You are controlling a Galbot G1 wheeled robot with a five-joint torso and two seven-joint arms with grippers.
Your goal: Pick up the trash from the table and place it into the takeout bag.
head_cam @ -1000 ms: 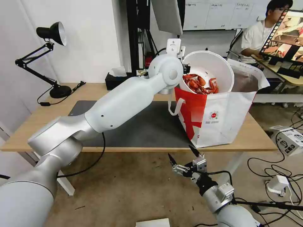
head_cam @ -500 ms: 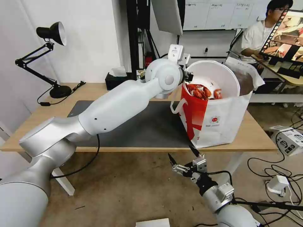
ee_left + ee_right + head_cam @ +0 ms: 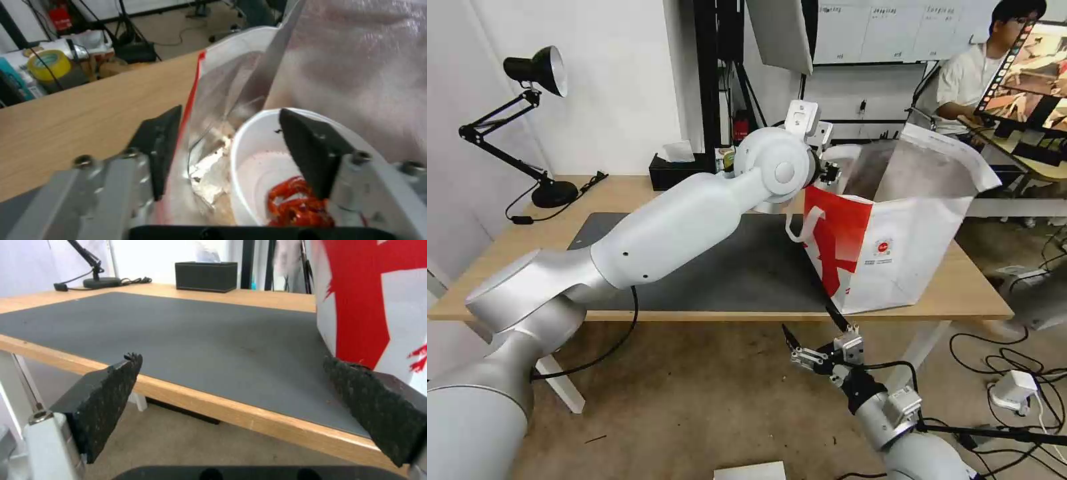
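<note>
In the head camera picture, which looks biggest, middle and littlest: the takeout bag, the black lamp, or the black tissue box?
1. takeout bag, clearly the biggest.
2. black lamp, in the middle.
3. black tissue box, the littlest; the left arm hides part of it, and it sits farthest back, so it may look smaller than it is.

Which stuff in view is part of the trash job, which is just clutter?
Job: white bowl of red shells, inside the takeout bag; table; left gripper, open at the bag's rim.
Clutter: desk lamp; black tissue box; yellow tape roll. Right gripper parked open in front of the table edge.
</note>
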